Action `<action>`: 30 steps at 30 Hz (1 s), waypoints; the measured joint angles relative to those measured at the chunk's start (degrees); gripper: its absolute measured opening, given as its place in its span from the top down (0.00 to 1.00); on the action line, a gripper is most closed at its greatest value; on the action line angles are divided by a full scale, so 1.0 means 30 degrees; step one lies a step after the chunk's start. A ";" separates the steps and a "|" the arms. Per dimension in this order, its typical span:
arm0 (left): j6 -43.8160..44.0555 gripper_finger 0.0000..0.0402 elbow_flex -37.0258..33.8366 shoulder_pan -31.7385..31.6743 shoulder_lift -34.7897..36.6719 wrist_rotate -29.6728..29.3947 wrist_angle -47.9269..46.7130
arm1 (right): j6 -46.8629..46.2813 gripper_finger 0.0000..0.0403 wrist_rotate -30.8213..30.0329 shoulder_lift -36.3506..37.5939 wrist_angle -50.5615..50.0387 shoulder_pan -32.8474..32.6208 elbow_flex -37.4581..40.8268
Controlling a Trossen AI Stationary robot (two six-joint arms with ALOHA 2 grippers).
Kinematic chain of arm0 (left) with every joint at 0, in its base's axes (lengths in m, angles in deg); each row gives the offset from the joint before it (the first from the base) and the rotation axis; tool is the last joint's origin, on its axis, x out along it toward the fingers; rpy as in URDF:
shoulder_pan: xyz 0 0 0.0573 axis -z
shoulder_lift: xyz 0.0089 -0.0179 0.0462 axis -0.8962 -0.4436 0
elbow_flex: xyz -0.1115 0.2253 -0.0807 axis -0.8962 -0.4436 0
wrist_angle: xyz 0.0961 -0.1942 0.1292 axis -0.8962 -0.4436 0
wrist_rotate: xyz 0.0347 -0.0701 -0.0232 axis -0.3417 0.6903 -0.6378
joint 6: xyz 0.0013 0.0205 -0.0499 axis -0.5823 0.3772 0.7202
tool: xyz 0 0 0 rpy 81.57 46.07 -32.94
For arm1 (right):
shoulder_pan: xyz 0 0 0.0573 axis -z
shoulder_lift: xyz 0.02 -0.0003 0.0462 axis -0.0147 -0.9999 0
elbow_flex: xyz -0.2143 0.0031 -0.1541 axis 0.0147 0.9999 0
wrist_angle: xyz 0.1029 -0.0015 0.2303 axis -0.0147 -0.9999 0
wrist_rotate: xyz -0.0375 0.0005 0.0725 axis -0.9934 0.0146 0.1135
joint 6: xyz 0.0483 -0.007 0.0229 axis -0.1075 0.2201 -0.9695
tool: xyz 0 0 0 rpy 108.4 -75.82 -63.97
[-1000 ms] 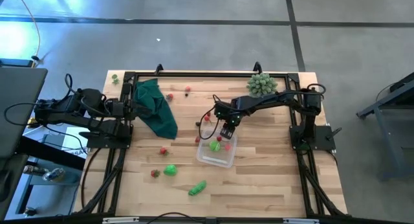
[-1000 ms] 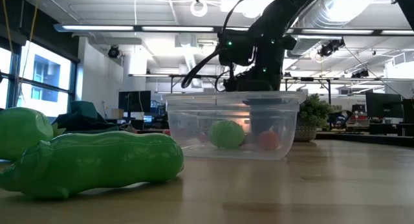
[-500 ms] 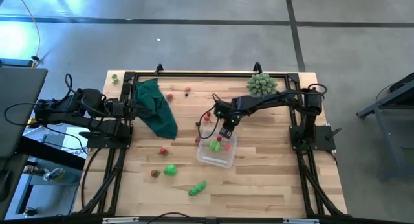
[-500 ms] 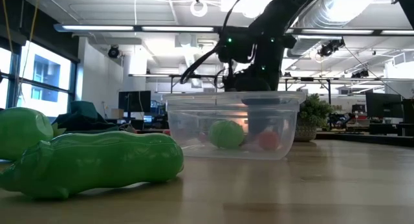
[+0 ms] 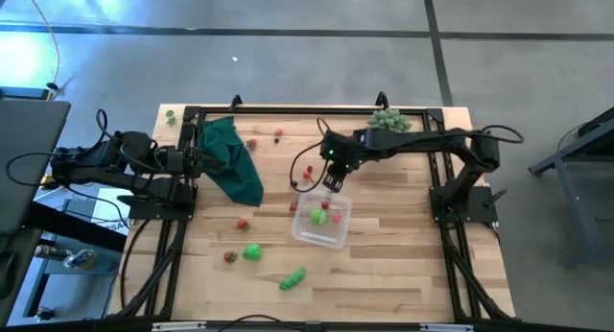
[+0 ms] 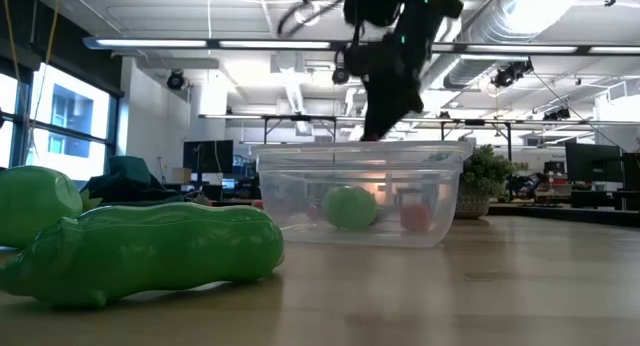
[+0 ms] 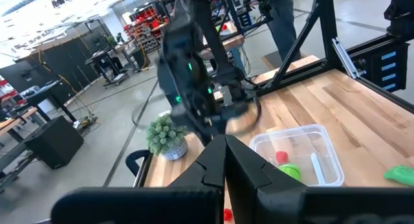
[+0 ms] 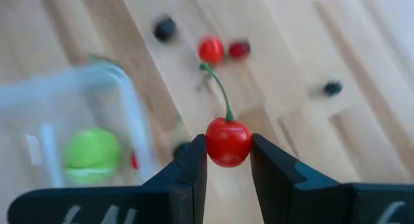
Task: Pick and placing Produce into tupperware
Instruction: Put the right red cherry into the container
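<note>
My right gripper [image 5: 331,182] hangs above the table just beyond the far rim of the clear tupperware [image 5: 321,221], shut on a red cherry [image 8: 228,142] with a green stem. In the tupperware lie a green piece [image 5: 316,217] and two red pieces [image 5: 325,205]. More produce lies loose on the wood: small red and dark berries [image 8: 210,50] under the gripper, red ones [image 5: 242,223] at the left, and two larger green pieces [image 5: 252,251] near the front. My left gripper [image 7: 225,146] waits shut at the table's left edge, next to the dark green cloth [image 5: 232,161]. My right gripper pinches the cherry's round body by its two opposite sides [image 8: 212,144] between its two fingers [image 8: 193,167]. The fingers come from above, slanting down. The cherry is lifted clear of the table, and its stem [image 8: 218,91] sticks out free beyond the fingertips.
A pale green spiky plant [image 5: 387,121] stands at the far edge behind the right arm. The black frame rails [image 5: 288,110] run along the table's far and side edges. Bare wood lies to the right of the tupperware and along the front.
My right gripper has risen from low beside the tupperware's far rim to well above it, shifting a little toward the far edge and tipping. The left arm has kept still.
</note>
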 joint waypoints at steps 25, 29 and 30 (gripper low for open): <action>0.0000 1.00 0.0000 0.0007 0.0000 0.0000 0.0000 | -0.0835 0.79 0.2569 -0.2184 -0.2080 -0.6007 -0.2076; 0.0000 1.00 0.0000 0.0007 0.0000 0.0000 0.0000 | -0.0794 0.79 0.3059 -0.2883 -0.1712 -0.6250 -0.2076; 0.0000 1.00 0.0000 0.0007 0.0000 0.0000 0.0000 | -0.0780 0.79 0.3260 -0.3022 -0.1730 -0.6316 -0.2076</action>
